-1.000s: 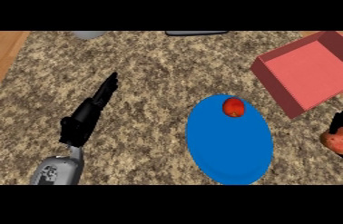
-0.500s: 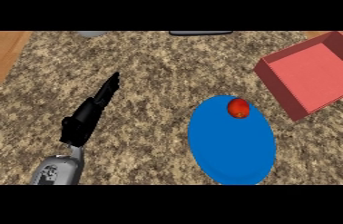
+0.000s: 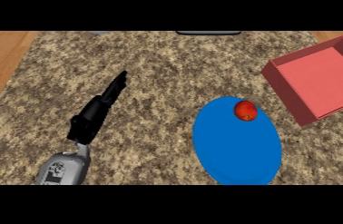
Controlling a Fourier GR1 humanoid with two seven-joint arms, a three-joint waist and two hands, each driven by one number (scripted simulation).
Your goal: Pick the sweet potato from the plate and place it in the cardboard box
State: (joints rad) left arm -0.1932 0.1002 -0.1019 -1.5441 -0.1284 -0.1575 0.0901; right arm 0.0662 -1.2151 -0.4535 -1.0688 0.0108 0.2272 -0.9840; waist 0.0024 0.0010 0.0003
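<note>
Resting spot of the sweet potato (image 3: pixel 245 110): on the blue plate (image 3: pixel 236 146), close to its far rim on the right-hand side, touched by neither hand.
Sweet potato look: small, rounded, reddish-orange, with a darker mark at its lower edge.
Plate: a blue oval lying flat on the speckled surface (image 3: pixel 167 64), at the view's lower right; apart from the sweet potato it shows only bare blue.
Cardboard box (image 3: pixel 315 82): reddish-pink, open-topped and tilted in the view, at the right edge, up and to the right of the plate and just beside it; its inside floor shows bare.
Left hand (image 3: pixel 100 110): black, fingers straight and released, pointing up and to the right over the surface at the view's left, well apart from the plate and holding nothing; its grey forearm enters from the lower edge.
Right hand: out of view.
Far edge: a dark flat object (image 3: pixel 208 32) lies at the top of the surface, partly cut off.
</note>
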